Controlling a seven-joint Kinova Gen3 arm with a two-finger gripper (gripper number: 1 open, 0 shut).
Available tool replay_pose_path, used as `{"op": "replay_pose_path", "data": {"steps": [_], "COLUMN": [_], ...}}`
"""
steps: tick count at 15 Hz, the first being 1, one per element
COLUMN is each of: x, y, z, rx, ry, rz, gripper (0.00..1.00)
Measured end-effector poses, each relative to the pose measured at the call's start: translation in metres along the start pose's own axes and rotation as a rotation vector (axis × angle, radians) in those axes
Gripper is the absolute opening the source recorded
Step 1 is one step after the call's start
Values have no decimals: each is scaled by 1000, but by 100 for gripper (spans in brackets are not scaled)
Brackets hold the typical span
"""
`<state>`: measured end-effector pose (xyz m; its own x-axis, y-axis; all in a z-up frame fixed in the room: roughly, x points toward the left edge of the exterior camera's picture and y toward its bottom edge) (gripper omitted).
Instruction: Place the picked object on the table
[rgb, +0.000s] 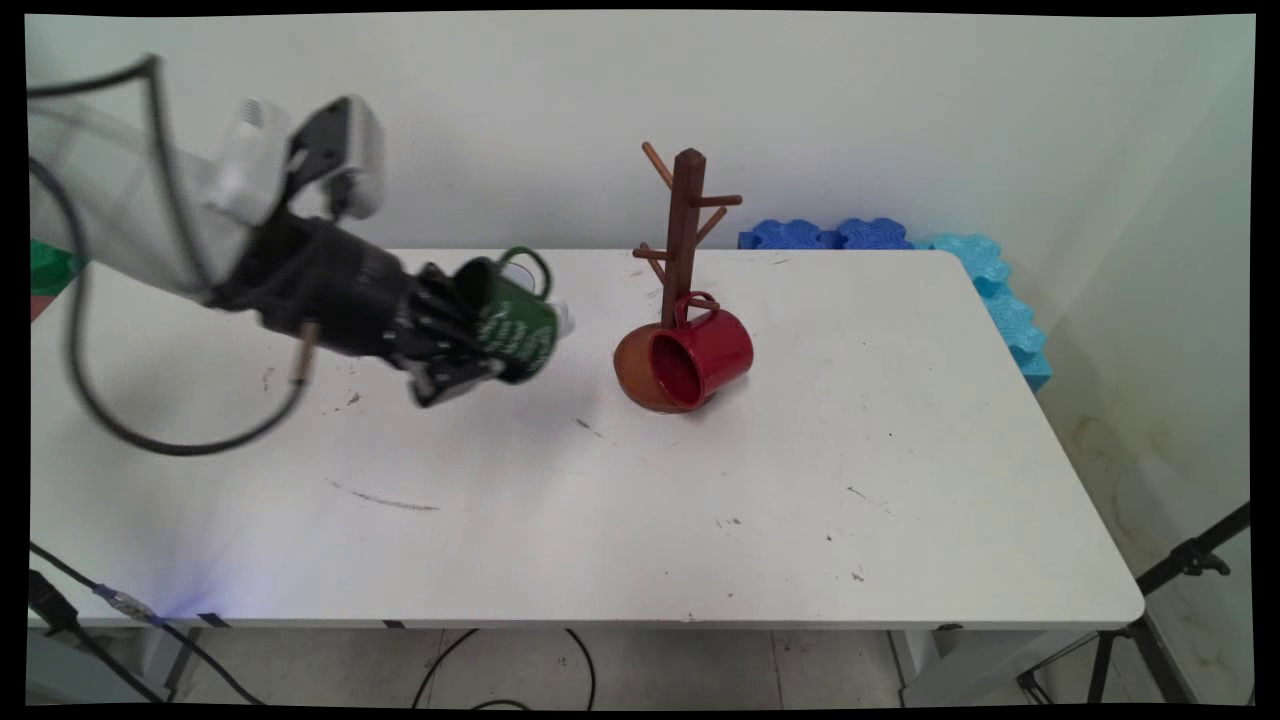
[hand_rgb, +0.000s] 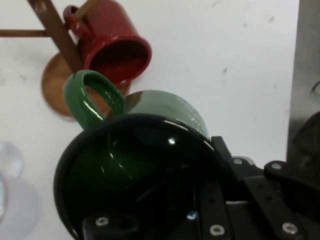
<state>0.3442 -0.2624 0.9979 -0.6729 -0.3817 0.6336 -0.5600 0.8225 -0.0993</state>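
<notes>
My claw (rgb: 470, 350) clamped on a green mug (rgb: 510, 325) held above the table (rgb: 700, 520), red mug (rgb: 700, 355) hanging on the wooden rack (rgb: 685, 240) just ahead

We count three mugs, one green mug (rgb: 515, 335) (hand_rgb: 145, 165), one red mug (rgb: 700, 355) (hand_rgb: 112, 42) and one white mug, plus one wooden mug tree (rgb: 685, 225) (hand_rgb: 55, 30) (several pegs), one table (rgb: 700, 520)

Colours on the white table (rgb: 700, 520)

The held mug (rgb: 518, 332) was green with white lettering and a black rim; the other mugs were red and white, the rack (rgb: 683, 235) brown, the gripper (rgb: 470, 345) black.
</notes>
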Motion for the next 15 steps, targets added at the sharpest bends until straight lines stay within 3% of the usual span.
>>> {"op": "replay_pose_path", "data": {"steps": [8,12,15], "x": [-14,-22,-26], "y": [-45,-77,-97], "z": [-41,-39,-26], "rx": [29,43,30], "ry": [-154,-250,-314], "rz": [191,263,297], "gripper": [0,0,0]}}
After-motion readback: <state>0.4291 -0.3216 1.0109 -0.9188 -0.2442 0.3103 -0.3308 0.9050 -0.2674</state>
